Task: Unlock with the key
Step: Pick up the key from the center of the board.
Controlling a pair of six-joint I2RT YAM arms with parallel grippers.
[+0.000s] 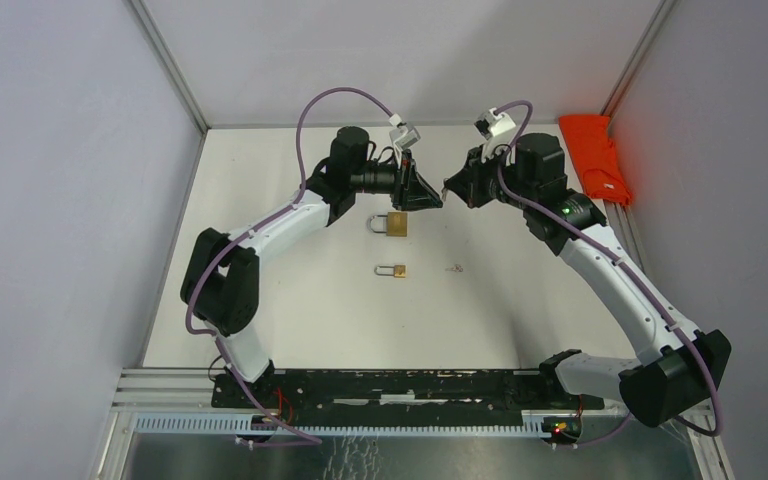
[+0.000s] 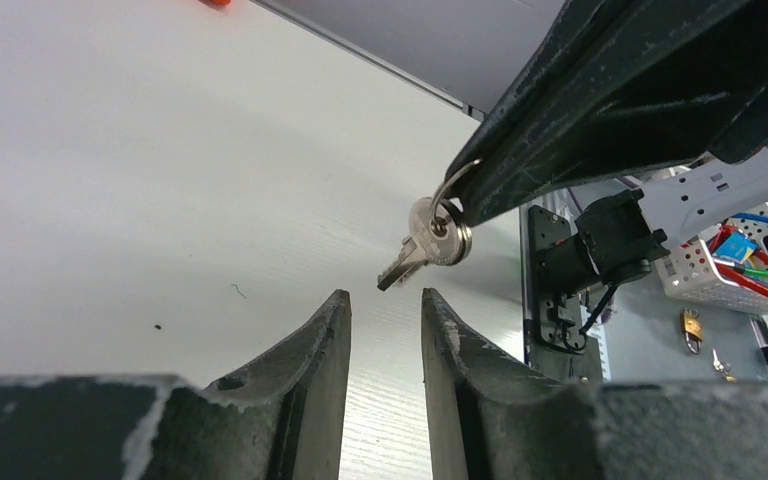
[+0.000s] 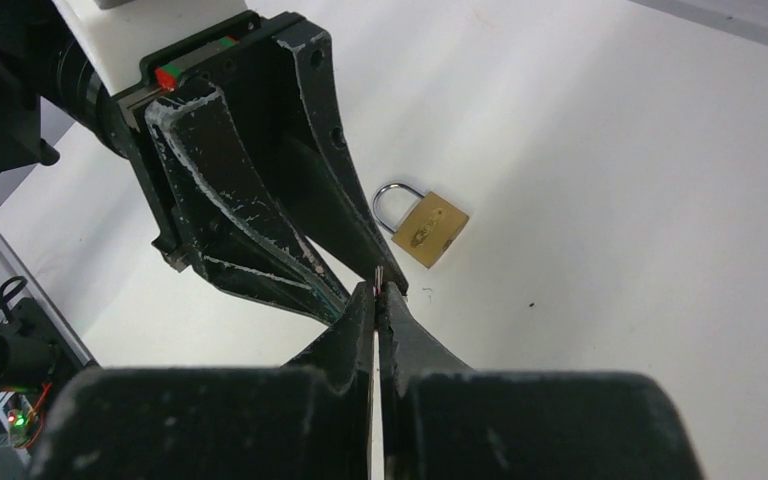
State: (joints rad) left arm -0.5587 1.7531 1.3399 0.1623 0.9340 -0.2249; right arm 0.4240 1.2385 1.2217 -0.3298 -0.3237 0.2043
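A silver key (image 2: 423, 246) hangs on its ring from my right gripper (image 3: 380, 288), which is shut on the ring; only a thin metal edge shows between its tips. My left gripper (image 2: 385, 297) is open just below the key's blade, its fingers on either side and not touching it. In the top view the two grippers meet tip to tip above the table, left gripper (image 1: 436, 200) and right gripper (image 1: 449, 189). A brass padlock (image 1: 393, 224) with a steel shackle lies flat on the white table below them, and the right wrist view shows the brass padlock (image 3: 427, 230) too.
A smaller brass padlock (image 1: 393, 270) lies nearer the arms, with a tiny set of keys to its right. An orange cloth (image 1: 596, 156) lies at the back right by the wall. Grey walls close in the table on three sides.
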